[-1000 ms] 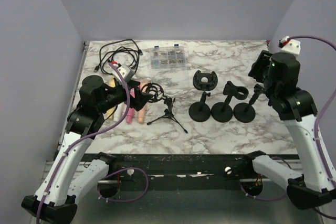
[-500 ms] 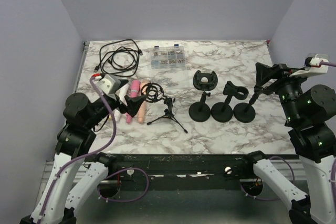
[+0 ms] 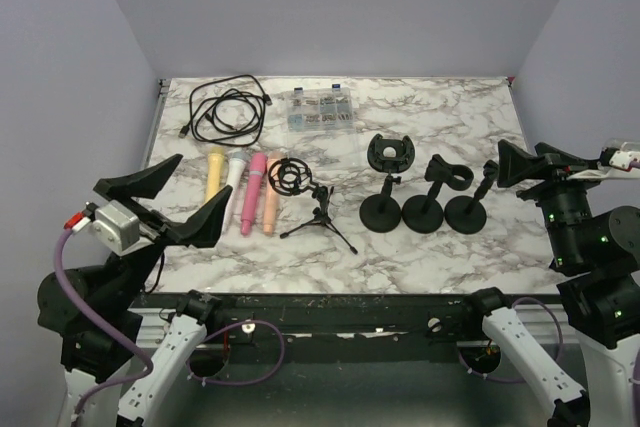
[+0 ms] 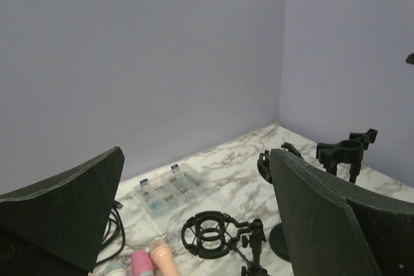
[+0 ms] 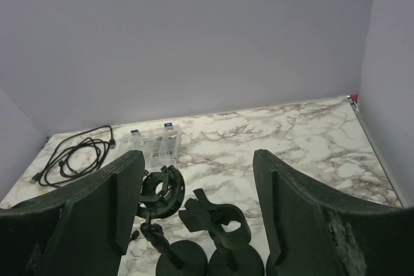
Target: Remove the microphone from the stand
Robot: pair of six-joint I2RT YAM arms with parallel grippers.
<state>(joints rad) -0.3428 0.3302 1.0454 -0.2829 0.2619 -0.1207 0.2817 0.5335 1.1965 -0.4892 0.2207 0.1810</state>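
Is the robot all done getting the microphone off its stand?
It looks done. Four microphones lie side by side on the table, and the tripod stand and the three round-base stands hold nothing. In hand: nothing; the left gripper and right gripper are open and empty, away from the stands. Nothing seems left.
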